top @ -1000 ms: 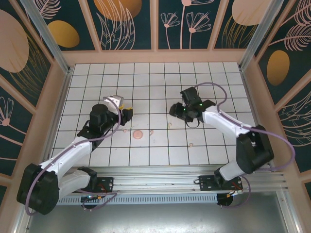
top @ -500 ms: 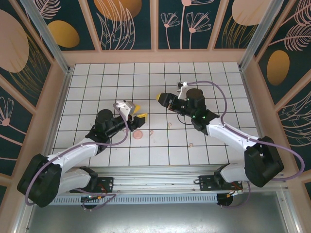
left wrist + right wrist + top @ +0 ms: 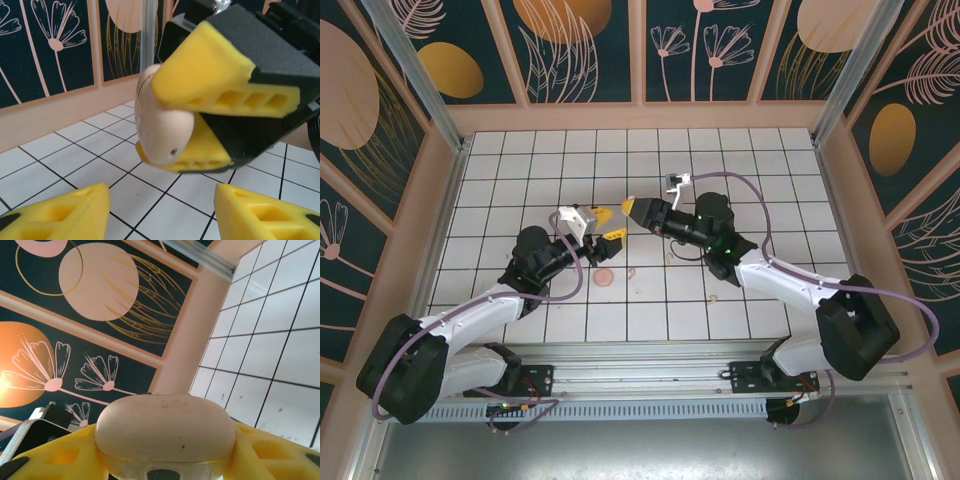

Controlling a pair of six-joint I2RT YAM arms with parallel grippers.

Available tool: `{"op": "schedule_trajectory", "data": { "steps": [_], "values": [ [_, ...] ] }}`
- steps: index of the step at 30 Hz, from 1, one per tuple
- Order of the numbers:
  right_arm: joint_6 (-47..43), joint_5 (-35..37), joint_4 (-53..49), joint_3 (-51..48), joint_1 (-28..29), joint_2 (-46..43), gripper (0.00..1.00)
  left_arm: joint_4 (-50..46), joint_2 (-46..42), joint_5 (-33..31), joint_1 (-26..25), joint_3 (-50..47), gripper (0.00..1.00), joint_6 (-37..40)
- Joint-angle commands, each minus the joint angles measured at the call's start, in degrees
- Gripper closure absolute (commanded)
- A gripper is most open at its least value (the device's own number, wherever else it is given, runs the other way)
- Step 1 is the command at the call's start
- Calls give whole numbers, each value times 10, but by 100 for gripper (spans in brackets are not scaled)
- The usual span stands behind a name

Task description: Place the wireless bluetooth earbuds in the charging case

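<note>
My right gripper (image 3: 165, 447) is shut on the charging case (image 3: 165, 432), a closed pale pink oval shell with a gold seam, held above the table. In the left wrist view the same case (image 3: 161, 125) sits between the right gripper's yellow fingers (image 3: 220, 80), straight ahead and close. My left gripper (image 3: 160, 212) stands open just short of it, nothing between its fingers. From above, the left gripper (image 3: 608, 226) and right gripper (image 3: 632, 207) nearly meet at mid-table. Tiny pale pink earbuds (image 3: 712, 297) lie on the tiles, another (image 3: 670, 258) under the right arm.
A small round pink disc (image 3: 605, 277) lies on the tiles below the left gripper, with small pink bits (image 3: 632, 272) beside it. The white gridded table (image 3: 520, 170) is ringed by wooden walls (image 3: 640, 115). Both arms reach inward from the near edge.
The right gripper has swung left and up with the case. The left gripper has moved right to face it, and its jaws have spread a little.
</note>
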Motion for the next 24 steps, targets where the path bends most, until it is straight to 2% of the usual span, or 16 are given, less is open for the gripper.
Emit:
{"op": "schedule_trajectory", "data": {
  "steps": [1,17,24],
  "values": [
    [18,-10,48,1,11,12,51,41,2,19,-4,13,43,10],
    [23,-30,51,12,32,30,51,57,-1,1,-4,13,50,-1],
    [20,-36,51,13,34,25,51,48,-3,1,-4,14,67,2]
  ]
}}
